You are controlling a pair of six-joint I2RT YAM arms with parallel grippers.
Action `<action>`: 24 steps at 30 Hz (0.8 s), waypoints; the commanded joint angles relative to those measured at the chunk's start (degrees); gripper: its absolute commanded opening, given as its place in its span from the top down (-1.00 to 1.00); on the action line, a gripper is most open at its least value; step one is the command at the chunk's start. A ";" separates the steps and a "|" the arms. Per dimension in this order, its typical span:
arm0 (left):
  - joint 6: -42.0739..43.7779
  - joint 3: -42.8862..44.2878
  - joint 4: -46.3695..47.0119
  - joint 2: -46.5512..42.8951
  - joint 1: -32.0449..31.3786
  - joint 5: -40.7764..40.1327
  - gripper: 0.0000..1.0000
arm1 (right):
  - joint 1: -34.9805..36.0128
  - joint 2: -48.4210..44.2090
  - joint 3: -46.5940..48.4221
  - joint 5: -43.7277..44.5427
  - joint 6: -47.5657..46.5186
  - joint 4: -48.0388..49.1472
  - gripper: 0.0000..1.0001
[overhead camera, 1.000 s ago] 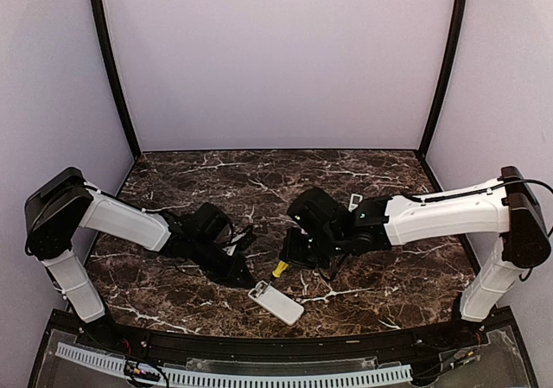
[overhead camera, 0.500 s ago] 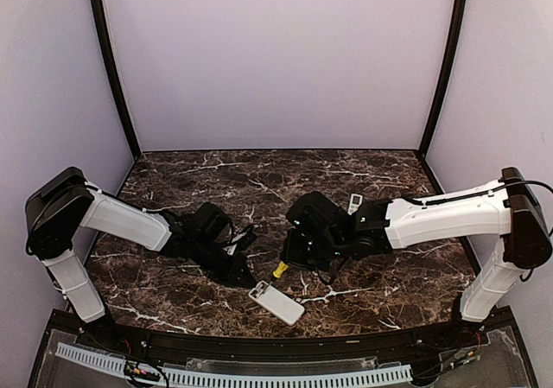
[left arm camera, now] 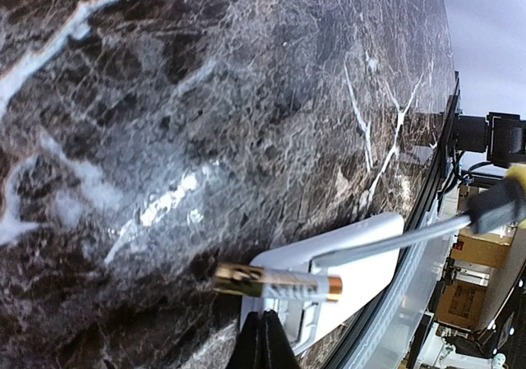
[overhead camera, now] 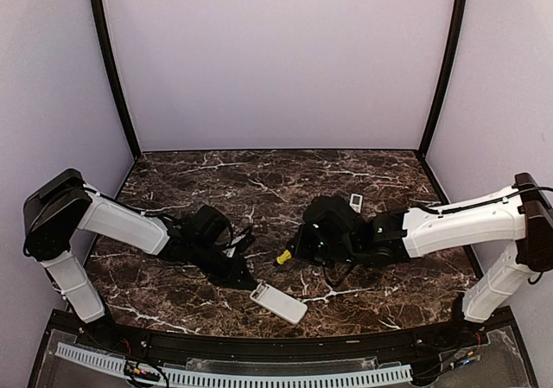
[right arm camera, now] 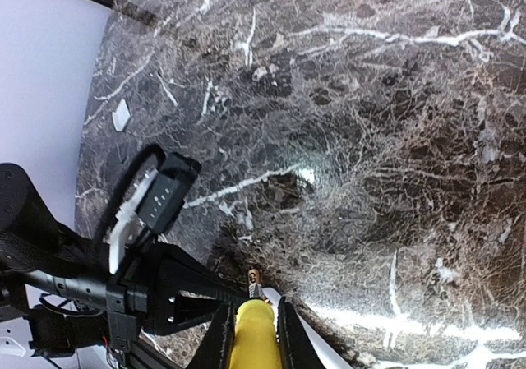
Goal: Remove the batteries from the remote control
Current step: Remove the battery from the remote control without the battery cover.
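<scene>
The white remote (overhead camera: 278, 303) lies face down near the front edge, its battery bay open in the left wrist view (left arm camera: 349, 258). One battery (left arm camera: 279, 283), gold and silver with a copper end, lies across the bay's end, half over the table; its tip shows in the right wrist view (right arm camera: 253, 280). My right gripper (overhead camera: 298, 250) is shut on the yellow-handled screwdriver (right arm camera: 255, 340), whose shaft (left arm camera: 394, 242) reaches into the bay. My left gripper (left arm camera: 263, 338) is shut, its tips pressed against the remote's end (overhead camera: 244, 280). Other batteries are out of view.
A small flat white cover (overhead camera: 355, 202) lies behind the right arm, also seen at the far left of the right wrist view (right arm camera: 122, 114). The table's front rail (overhead camera: 259, 345) runs just beyond the remote. The left arm's black gripper body (right arm camera: 164, 295) sits close beside the screwdriver.
The right arm has drawn back to the right and the screwdriver handle has risen and moved away from the remote. The left gripper stays at the remote's end.
</scene>
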 commanded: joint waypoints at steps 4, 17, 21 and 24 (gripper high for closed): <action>-3.77 -5.94 -0.33 -5.70 3.32 -2.21 0.94 | -1.30 -5.41 -4.34 6.17 -0.52 12.11 1.00; 0.89 -6.27 -1.48 -13.67 5.48 -2.80 0.70 | -1.23 -6.95 -2.88 3.19 -4.77 3.30 1.00; 0.27 -6.07 -1.14 -13.88 4.47 -1.97 0.55 | -1.34 -7.42 -3.69 -1.72 -9.36 4.83 1.00; -1.74 -6.38 -1.24 -13.87 3.46 -2.05 0.38 | -1.31 -7.39 -3.78 -4.22 -14.73 5.19 1.00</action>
